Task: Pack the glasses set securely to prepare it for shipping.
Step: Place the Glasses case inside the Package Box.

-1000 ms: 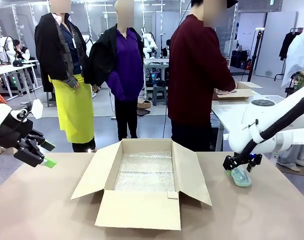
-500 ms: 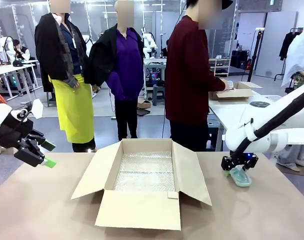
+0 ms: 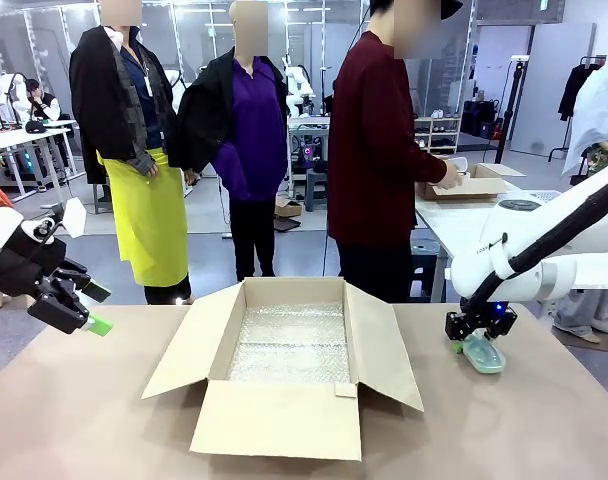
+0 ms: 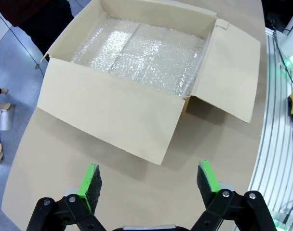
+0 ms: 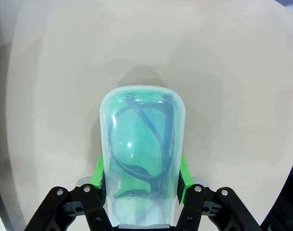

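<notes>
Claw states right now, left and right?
Left claw: open, empty.
Right claw: closed on the mint-green glasses case.

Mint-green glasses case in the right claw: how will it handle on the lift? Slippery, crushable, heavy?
Probably stiff: the mint-green case shows no dent with the right claw shut across its sides. Likely light, being a thin translucent shell around dark-framed glasses. Its glossy, curved walls could slip or pivot between the green pads.

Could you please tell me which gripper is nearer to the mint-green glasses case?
The right. The right gripper is shut on the mint-green glasses case, its pads on both long sides, right of the cardboard box. The left gripper hangs open on the box's other side.
</notes>
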